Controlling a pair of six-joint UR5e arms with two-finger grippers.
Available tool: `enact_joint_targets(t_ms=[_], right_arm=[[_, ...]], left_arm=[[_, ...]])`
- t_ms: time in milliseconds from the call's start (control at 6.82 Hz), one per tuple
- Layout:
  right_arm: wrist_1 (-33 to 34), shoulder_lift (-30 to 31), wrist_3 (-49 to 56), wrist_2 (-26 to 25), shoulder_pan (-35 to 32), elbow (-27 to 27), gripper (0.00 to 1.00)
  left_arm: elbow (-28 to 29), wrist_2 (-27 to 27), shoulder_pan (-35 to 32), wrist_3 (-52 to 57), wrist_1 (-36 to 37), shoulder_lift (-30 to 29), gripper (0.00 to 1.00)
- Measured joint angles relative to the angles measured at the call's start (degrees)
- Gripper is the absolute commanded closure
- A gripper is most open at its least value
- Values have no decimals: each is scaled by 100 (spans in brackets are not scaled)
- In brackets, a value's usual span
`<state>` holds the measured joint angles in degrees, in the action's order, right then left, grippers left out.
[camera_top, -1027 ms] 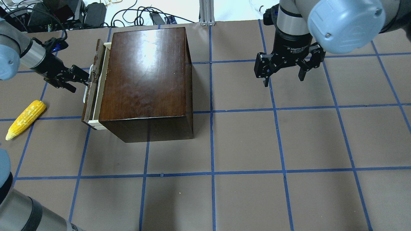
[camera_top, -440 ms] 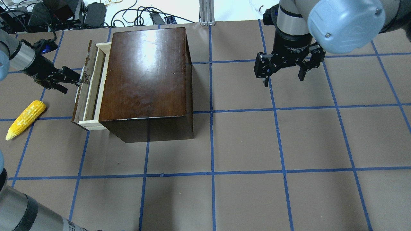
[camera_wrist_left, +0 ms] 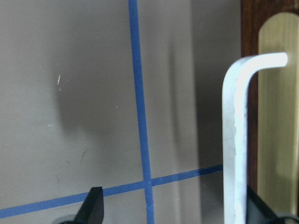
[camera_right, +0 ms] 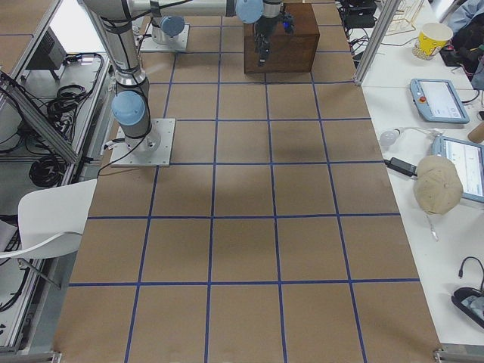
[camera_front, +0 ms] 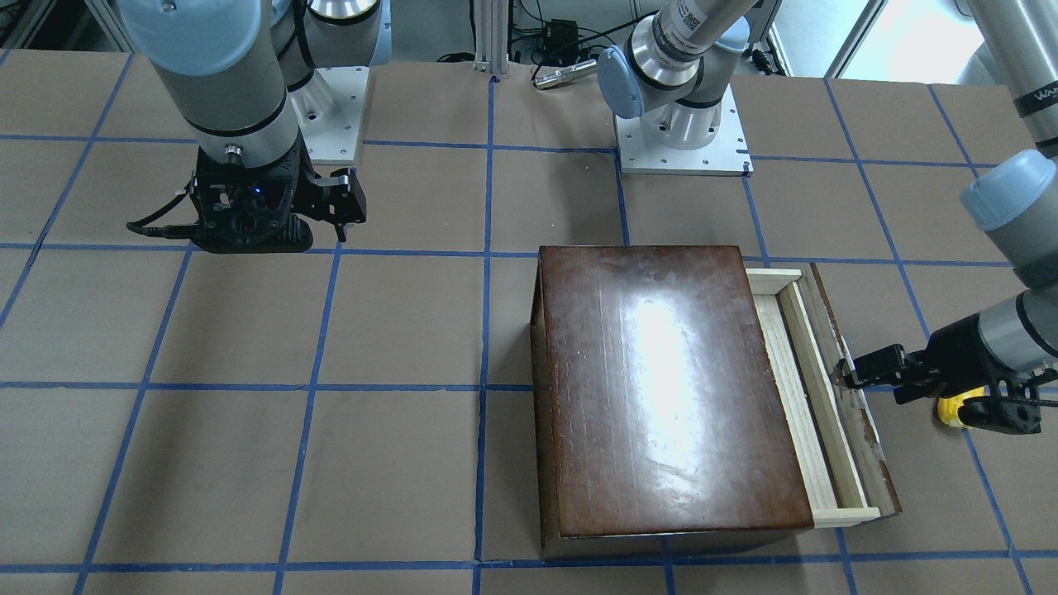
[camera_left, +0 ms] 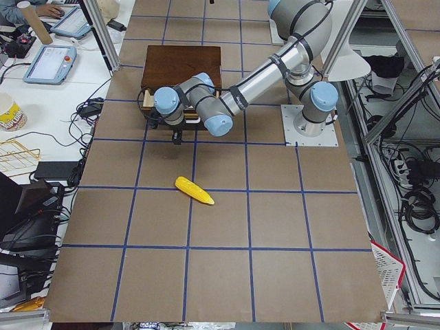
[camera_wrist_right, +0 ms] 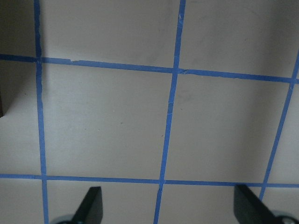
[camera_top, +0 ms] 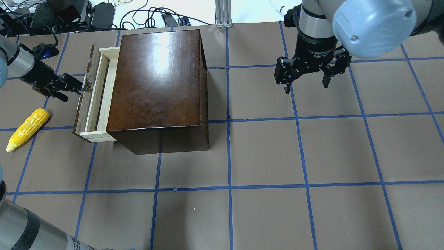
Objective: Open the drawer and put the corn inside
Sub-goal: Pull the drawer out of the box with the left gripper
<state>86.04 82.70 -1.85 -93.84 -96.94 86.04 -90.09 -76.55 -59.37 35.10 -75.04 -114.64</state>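
Corn [camera_top: 27, 129] lies on the table [camera_top: 263, 149] at the far left of the overhead view, apart from everything else. Its long axis is slanted, with the pointed tip toward the robot and outward and the blunt end toward the drawer [camera_top: 94, 97]. Just beyond it, farther from the robot, the left fingers [camera_top: 73, 80] reach down at the drawer's dark front panel. The wrist view shows them spread wide, with the pale metal handle [camera_wrist_left: 232, 140] standing in the gap close against one finger; they are not pinched on it and carry nothing. The drawer sticks part way out of the dark box [camera_top: 156, 76], showing a narrow strip of its inside between pale wood walls. Far across the box, the right fingers [camera_top: 283, 73] hang spread and empty above the table. I judge the left arm plainly the nearer one for the corn. The cob sits near its fingers, on the robot's side of them, and would need turning to lie along the drawer's length.
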Motion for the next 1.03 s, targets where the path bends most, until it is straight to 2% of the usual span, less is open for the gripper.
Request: enact_joint_targets(t_ms=[1027], right_arm=[[0,0,0,6,0,0,0]], left_arm=[[87,-13,181,-2,94,-8,0]])
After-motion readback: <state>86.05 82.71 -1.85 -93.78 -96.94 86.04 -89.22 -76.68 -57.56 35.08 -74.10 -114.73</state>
